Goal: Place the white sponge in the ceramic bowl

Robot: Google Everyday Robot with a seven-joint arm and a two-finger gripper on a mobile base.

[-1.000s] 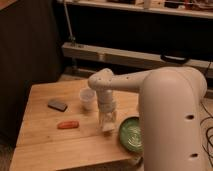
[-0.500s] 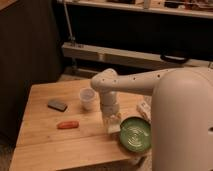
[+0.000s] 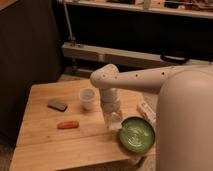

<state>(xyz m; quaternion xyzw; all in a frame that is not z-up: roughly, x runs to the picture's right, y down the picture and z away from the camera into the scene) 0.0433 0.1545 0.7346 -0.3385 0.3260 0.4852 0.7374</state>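
The green ceramic bowl [image 3: 136,134] sits on the wooden table [image 3: 45,145] near its front right corner. My gripper [image 3: 114,120] points down at the table just left of the bowl's rim, under the white arm. A pale off-white shape shows at the gripper's tip; it looks like the white sponge [image 3: 115,118], and it is held above the table.
A small translucent white cup [image 3: 87,98] stands left of the arm. A dark grey block [image 3: 57,104] lies further left, and an orange-red piece [image 3: 67,124] in front of it. A flat white packet [image 3: 146,111] lies behind the bowl. Dark shelving stands behind the table.
The gripper has shifted a little to the right, closer to the bowl. More of the bowl now shows beside the arm.
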